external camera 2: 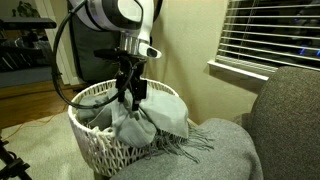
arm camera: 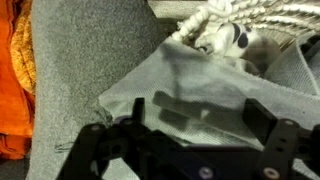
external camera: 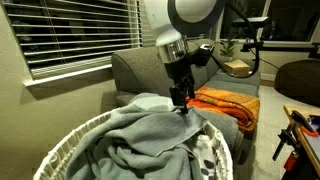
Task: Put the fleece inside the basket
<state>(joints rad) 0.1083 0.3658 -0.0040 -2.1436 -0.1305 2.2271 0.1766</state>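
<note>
Closest, in the wrist view, the robot's black gripper [arm camera: 185, 135] has its two fingers [arm camera: 275, 135] spread wide apart, with nothing pinched between them. Just beyond them lies the large, light grey, wrinkled fleece [arm camera: 190, 80], one corner resting on the grey fabric sofa seat [arm camera: 70, 60]. Past the fleece runs the thick braided rim of the large round white wicker basket [arm camera: 250, 12], with a white black-spotted cloth [arm camera: 228, 40] just inside it.

In both exterior views the gripper [external camera: 180, 100] [external camera 2: 128, 97] hangs over the basket [external camera: 65, 145] [external camera 2: 100, 145], its tips down at the fleece [external camera: 150, 125] [external camera 2: 150, 118]. I cannot tell whether they touch it. Most of the fleece sits heaped in the basket, while a fringed part spills over the rim onto the sofa.

Further along the seat lies a crumpled orange blanket [external camera: 225, 102]. Behind it all hang white slatted window blinds [external camera: 75, 35].
</note>
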